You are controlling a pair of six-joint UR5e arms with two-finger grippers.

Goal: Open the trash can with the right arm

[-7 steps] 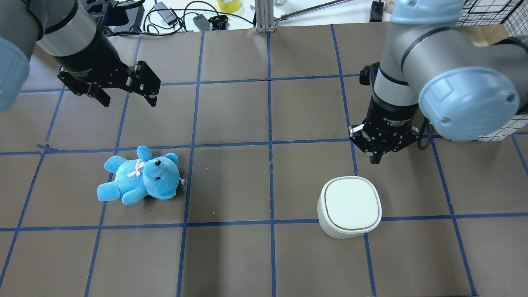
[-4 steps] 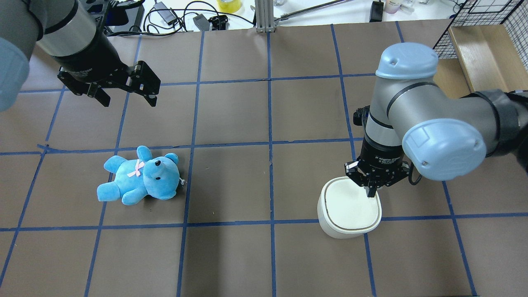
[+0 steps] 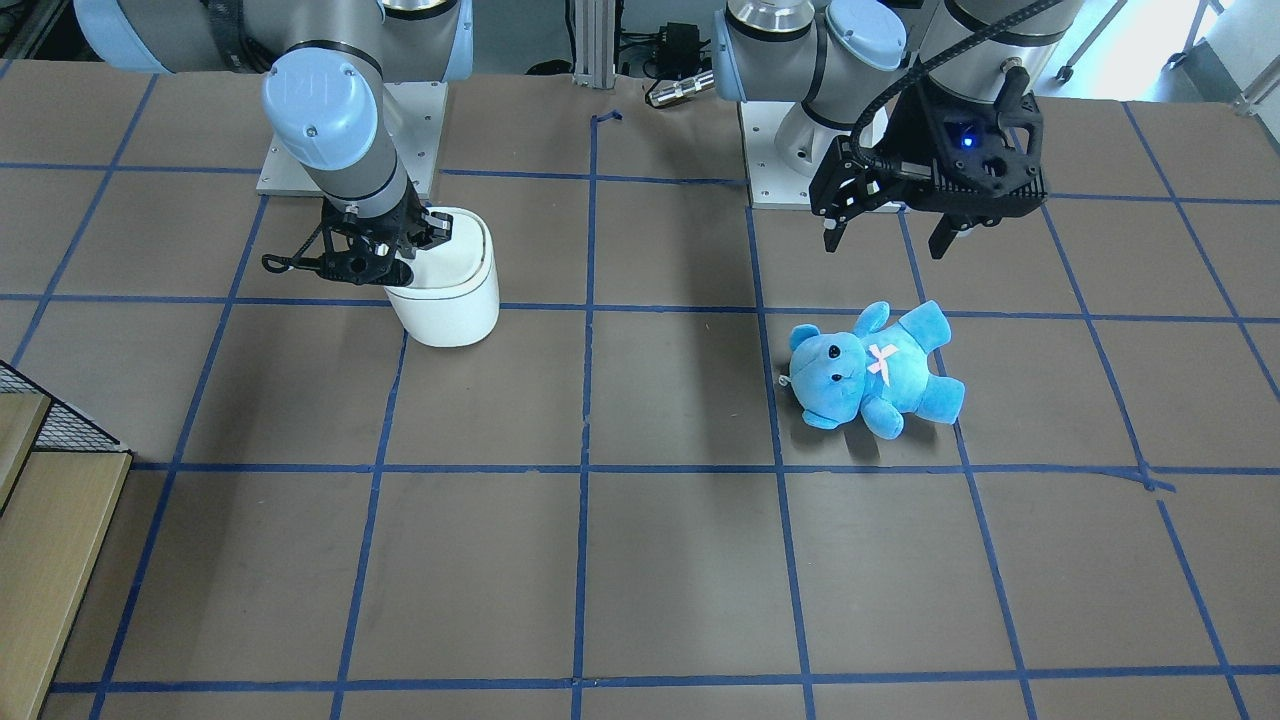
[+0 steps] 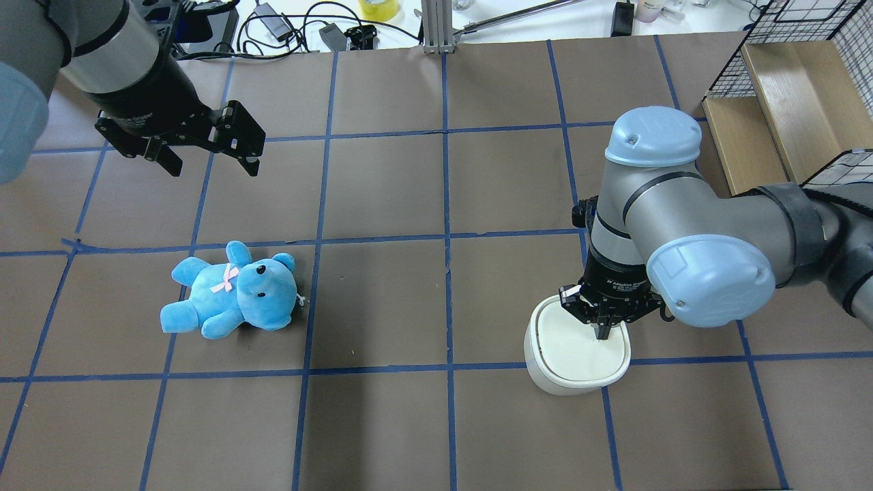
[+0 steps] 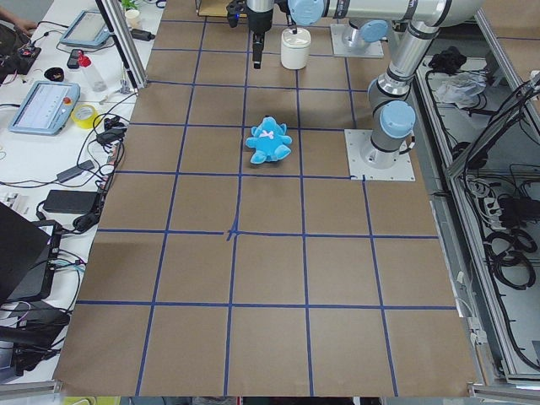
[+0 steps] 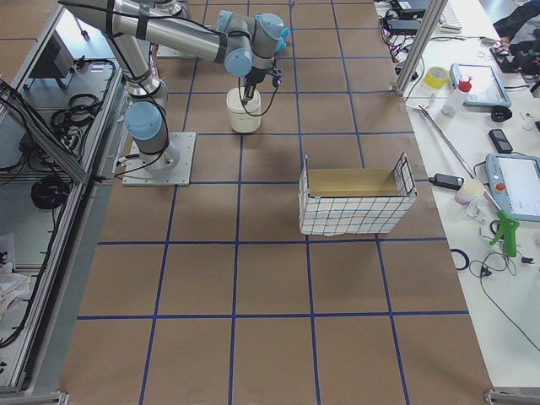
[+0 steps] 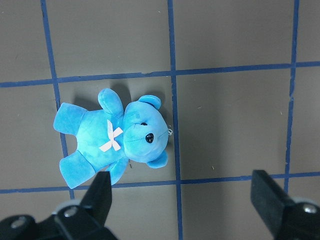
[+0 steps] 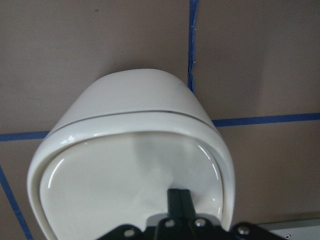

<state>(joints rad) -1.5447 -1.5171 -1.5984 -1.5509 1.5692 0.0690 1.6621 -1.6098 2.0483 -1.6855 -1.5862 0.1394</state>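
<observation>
The white trash can [image 4: 566,372] stands right of the table's middle with its lid down; it also shows in the front view [image 3: 455,300] and the right wrist view [image 8: 130,100]. My right gripper [image 4: 603,334] is shut and points down at a slant. Its closed fingertips [image 8: 179,197] rest on the lid, toward the lid's far right part. My left gripper [image 4: 213,167] is open and empty, held above the table at the far left; it also shows in the front view [image 3: 885,243].
A blue teddy bear [image 4: 232,293] lies on the table on the left, below the left gripper, and shows in the left half of the left wrist view [image 7: 117,137]. A wire basket with a cardboard liner [image 4: 784,102] stands at the far right. Cables and tools lie beyond the far edge.
My right arm has swung toward the near side and come down, so its shut gripper went from beyond the trash can to resting on the lid. The left arm has not moved.
</observation>
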